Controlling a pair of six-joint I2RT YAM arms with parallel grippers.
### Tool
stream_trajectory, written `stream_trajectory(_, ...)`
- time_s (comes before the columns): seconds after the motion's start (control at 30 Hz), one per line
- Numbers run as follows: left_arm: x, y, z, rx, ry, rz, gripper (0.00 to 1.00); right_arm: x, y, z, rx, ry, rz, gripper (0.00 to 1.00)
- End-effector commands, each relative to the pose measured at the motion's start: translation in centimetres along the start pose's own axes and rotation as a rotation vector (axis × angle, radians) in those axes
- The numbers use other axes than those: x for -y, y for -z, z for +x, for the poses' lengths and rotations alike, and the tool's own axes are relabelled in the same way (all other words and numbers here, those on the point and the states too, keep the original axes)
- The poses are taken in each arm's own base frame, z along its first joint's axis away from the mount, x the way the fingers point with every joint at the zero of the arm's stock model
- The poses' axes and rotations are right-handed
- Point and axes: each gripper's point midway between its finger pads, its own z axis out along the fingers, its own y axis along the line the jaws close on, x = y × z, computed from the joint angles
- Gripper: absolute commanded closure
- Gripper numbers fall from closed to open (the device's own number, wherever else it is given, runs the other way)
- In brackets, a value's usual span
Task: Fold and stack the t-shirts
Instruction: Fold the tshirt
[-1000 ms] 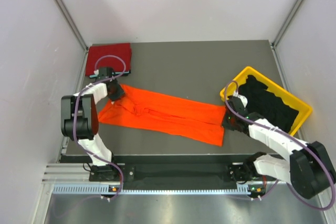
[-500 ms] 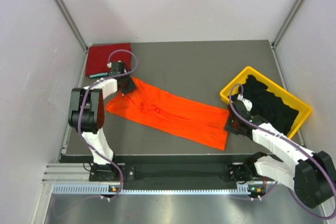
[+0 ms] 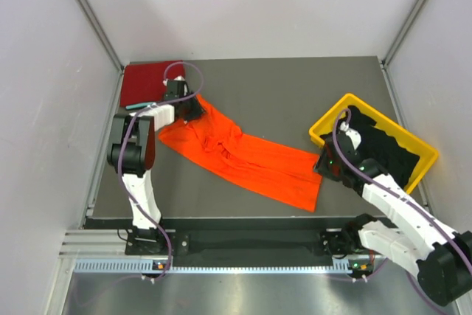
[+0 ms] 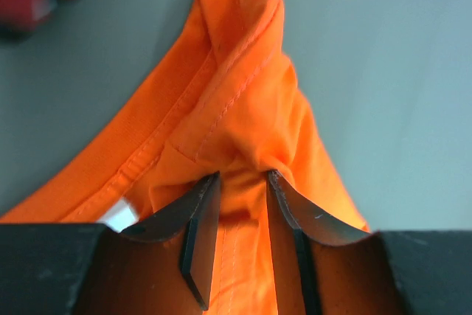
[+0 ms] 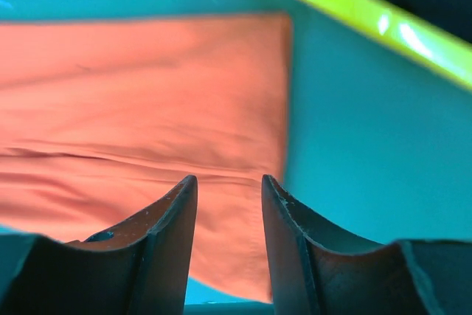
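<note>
You have open table (image 3: 295, 94) beyond the orange shirt (image 3: 251, 160); yellow bin (image 3: 328, 116) blocks the right, red shirt (image 3: 144, 79) the far-left corner.

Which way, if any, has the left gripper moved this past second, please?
Yes: the left gripper moved away from the bases and rightward, to the dark red shirt's near-right corner.

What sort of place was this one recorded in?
Probably a lab robot cell: plain white panels enclose a grey table, a left arm and right arm are bolted to a rail at its near edge, and black t-shirts fill a yellow bin.
</note>
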Motion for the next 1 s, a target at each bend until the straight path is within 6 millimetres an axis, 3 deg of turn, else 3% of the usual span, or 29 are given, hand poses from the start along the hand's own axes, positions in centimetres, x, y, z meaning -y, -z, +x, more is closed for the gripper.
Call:
stream_trajectory(0.0, -0.1, -3.2, 5.5, -0.162, 0.012, 0.030, 0.63, -2.4, 2.2, -3.6, 0.110, -0.025, -0.089, 0.59)
stream_trajectory(0.13, 2.0, -4.7, 5.8, -0.187, -0.021, 0.085, 0.63, -3.3, 3.6, -5.6, 0.190, -0.027, -0.138, 0.59)
stream_trajectory(0.3, 3.2, -5.9, 6.4, -0.207, -0.044, 0.096, 0.63, -4.4, 3.8, -6.9, 0.240, 0.007, -0.184, 0.58)
stream_trajectory(0.5, 3.8, -6.3, 4.8, -0.165, -0.083, 0.090, 0.62, -6.4, 2.8, -7.9, 0.213, 0.085, -0.202, 0.57)
stream_trajectory(0.67, 4.4, -8.0, 3.9, -0.166, -0.100, 0.100, 0.62, -8.3, 3.0, -8.7, 0.219, 0.083, -0.262, 0.57)
stream_trajectory(0.97, 6.9, -10.1, 1.6, -0.148, -0.091, 0.165, 0.63, -9.2, 2.4, -9.1, 0.223, 0.084, -0.274, 0.57)
